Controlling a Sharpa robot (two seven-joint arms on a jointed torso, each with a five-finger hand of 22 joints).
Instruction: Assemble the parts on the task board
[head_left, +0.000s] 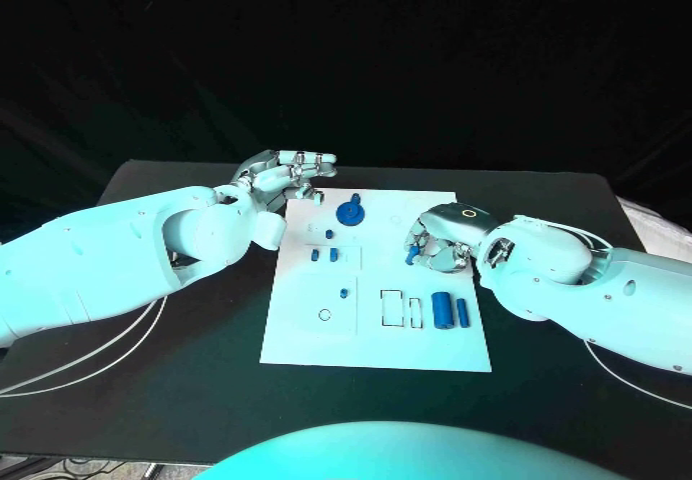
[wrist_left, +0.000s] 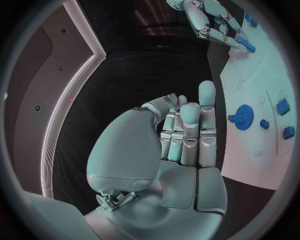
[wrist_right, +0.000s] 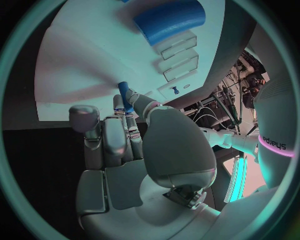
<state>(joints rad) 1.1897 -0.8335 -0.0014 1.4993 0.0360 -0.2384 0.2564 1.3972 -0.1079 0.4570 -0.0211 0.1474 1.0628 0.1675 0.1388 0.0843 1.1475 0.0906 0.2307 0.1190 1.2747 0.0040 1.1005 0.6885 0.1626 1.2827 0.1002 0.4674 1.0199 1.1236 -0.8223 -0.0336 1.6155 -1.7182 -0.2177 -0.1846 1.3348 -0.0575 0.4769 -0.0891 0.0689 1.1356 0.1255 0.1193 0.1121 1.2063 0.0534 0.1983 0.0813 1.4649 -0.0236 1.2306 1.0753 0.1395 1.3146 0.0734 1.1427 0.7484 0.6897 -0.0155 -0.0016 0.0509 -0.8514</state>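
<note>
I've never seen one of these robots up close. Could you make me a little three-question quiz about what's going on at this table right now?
1. True or false: the right hand holds a small blue part between its fingers.
2. Which piece stands near the far edge of the task board? A) a blue gear B) a red ball C) a yellow ring
3. Fill in: the left hand is at the board's far ____ corner, seen from the robot's side, holding nothing.

Key
1. True: both wrist views show the small blue part pinched in the right hand.
2. A.
3. Left.
</note>
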